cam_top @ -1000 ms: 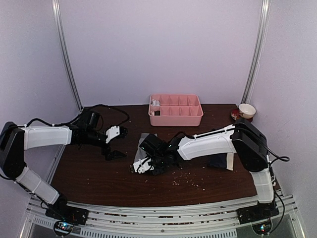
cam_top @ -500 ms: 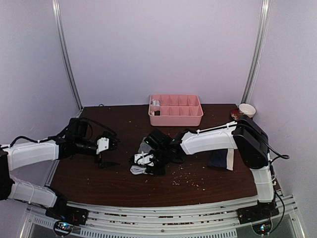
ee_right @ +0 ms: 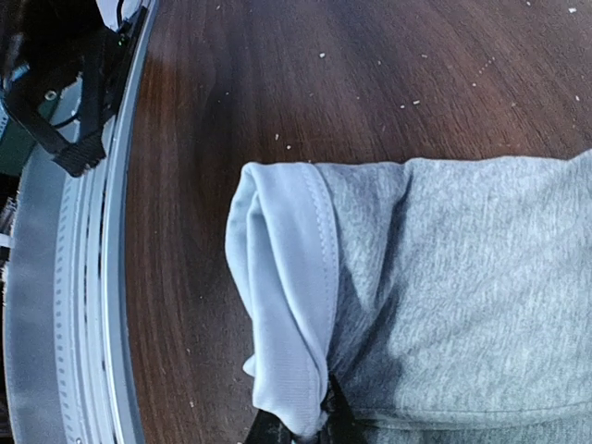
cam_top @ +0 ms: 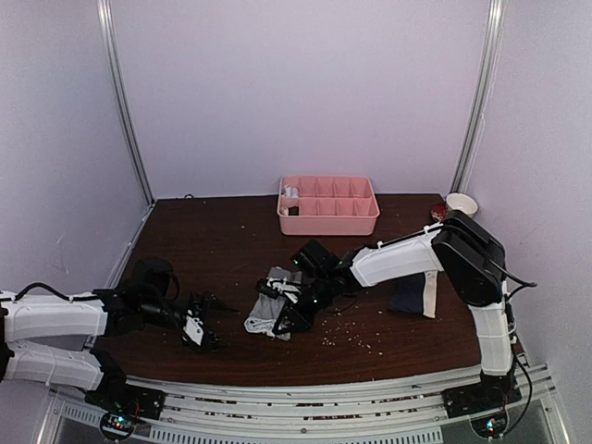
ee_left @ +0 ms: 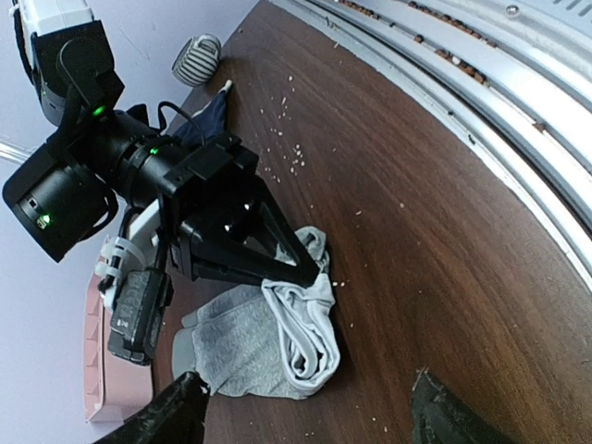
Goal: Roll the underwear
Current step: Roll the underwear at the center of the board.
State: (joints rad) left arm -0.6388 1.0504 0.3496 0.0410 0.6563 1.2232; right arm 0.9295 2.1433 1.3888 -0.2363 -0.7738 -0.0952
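**Inspection: grey underwear pinched at its folded edge, navy pair lying apart**

The grey underwear lies near the middle of the table, slightly towards the near edge. Its long axis runs roughly far to near, with the near end leaning a little left. The flat part sits at the far end and the doubled-over edge points at the near rail. The cloth is a soft heathered knit. The turned-over part shows a paler, smoother inner face with a stitched hem, forming a rounded lip – one fold, not a tight roll.

The right pincer comes in from the far right. Its dark tapered fingers are closed together on that folded lip, as both wrist views show.

The left pincer sits low at the near-left of the table, well apart from the cloth. It faces the grey underwear with its fingers spread wide and nothing between them.

The navy underwear lies flat at the right of the table, on the near side of the right arm. Its cream waistband is on its right side, running near to far.

Other items noted:
- The table is dark brown with a wood grain, and pale crumbs are scattered just right of the grey cloth.
- A pink tray of moulded compartments stands at the far edge.
- A small bowl stands in the far-right corner.
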